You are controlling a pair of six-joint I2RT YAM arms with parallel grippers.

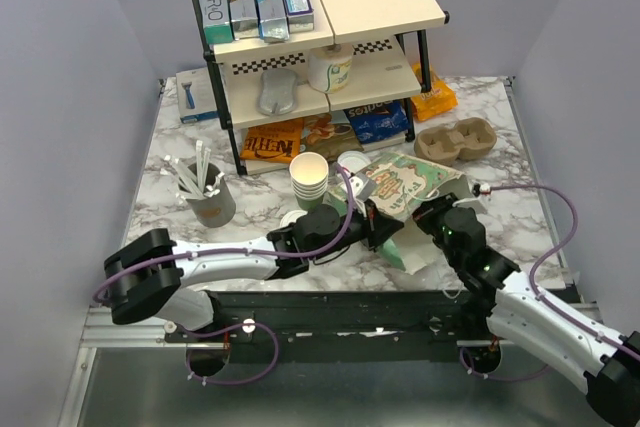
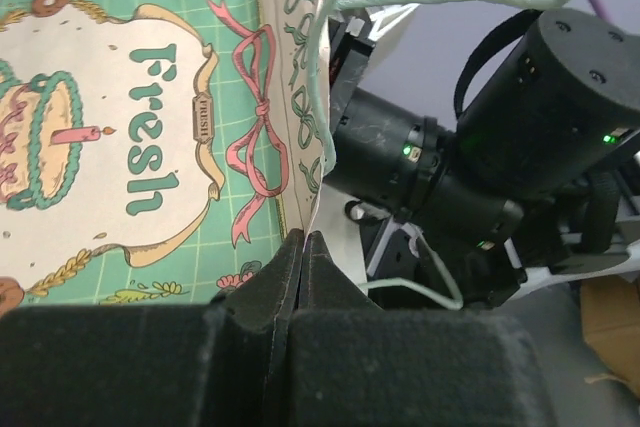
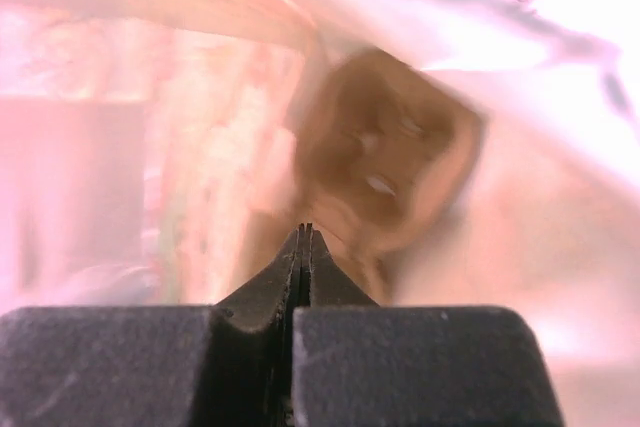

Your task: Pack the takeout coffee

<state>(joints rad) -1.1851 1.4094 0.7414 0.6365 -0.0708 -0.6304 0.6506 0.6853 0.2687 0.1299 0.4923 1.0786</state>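
A printed white roll stood in the upper middle of the top view, on the middle board of the shelf rack [image 1: 392, 80], beside a grey object. It was upright: its long axis ran vertical, with the printed side facing the camera. It was well apart from both grippers. The left arm lay low and stretched from the lower left of the frame toward the centre, almost horizontal over the table. The left gripper [image 2: 305, 243] was fully closed, and its tips pinched the edge of the paper bag [image 2: 130, 147], a green bag with the word "Fresh" and a pink ribbon print. In the top view this bag lay on the marble table just right of centre, between the two arms. The right arm came from the lower right corner and reached up and left toward the same bag. The right gripper [image 3: 305, 234] had its jaws pressed together; its own view was blurred and pinkish, so I could not tell if any thin paper was between them. A stack of lidless cups [image 1: 309, 179] stood near the centre, left of the bag.
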